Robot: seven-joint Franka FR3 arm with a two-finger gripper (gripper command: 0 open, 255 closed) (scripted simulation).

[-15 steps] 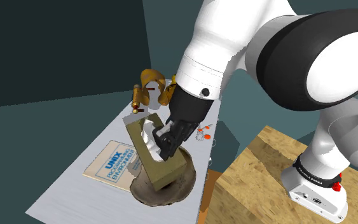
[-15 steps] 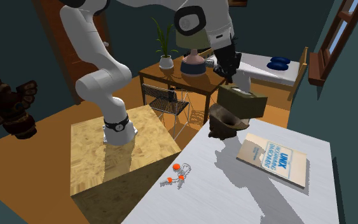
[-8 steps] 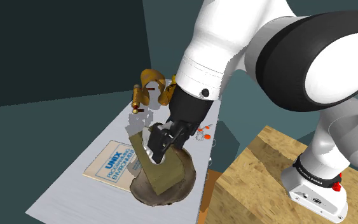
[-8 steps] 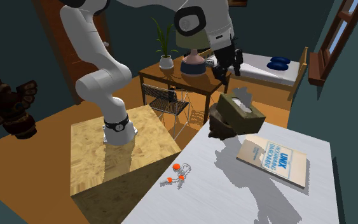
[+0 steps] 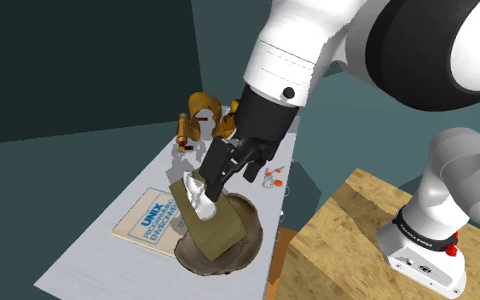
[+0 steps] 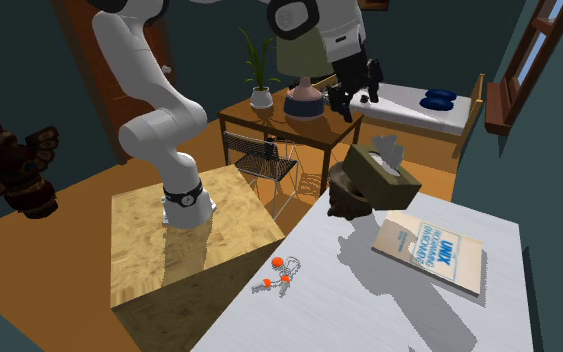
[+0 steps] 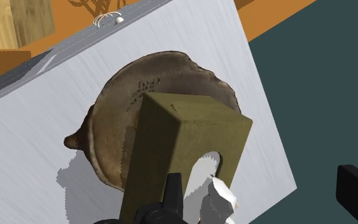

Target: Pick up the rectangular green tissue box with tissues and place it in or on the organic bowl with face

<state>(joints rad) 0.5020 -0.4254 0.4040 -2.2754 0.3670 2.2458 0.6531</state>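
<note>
The hand (image 6: 356,93) hangs open above the bowl, its two black fingers (image 5: 215,168) standing well apart with nothing between them. In the second exterior view there is clear air between the fingertips and the tissue box (image 6: 377,172) below, so the hand is not touching it. From the wrist view one finger (image 7: 173,189) shows in front of the box's top face and the other stands far off to the side.

The tissue box (image 5: 209,223) is a dull olive green. It rests tilted in the bowl (image 5: 248,241), with one end down inside the bowl and the other end raised above the rim. Its slot faces up toward the hand, and a white tissue (image 6: 389,151) pokes out of it. In the wrist view the box (image 7: 184,130) covers a good part of the bowl (image 7: 115,118), which is brown, rough and uneven in outline.

The bowl stands on a pale grey bench (image 5: 89,256), close to the edge on the arm's side. Just beside the bowl lies a flat book (image 6: 431,248) with blue lettering on a light cover. A small bunch of keys (image 6: 281,272) with orange tags lies apart from both, nearer the stand (image 6: 164,255), a wooden box. At the far end of the bench in the shoulder view sits a yellow-brown object (image 5: 204,118) that I cannot make out.
</note>
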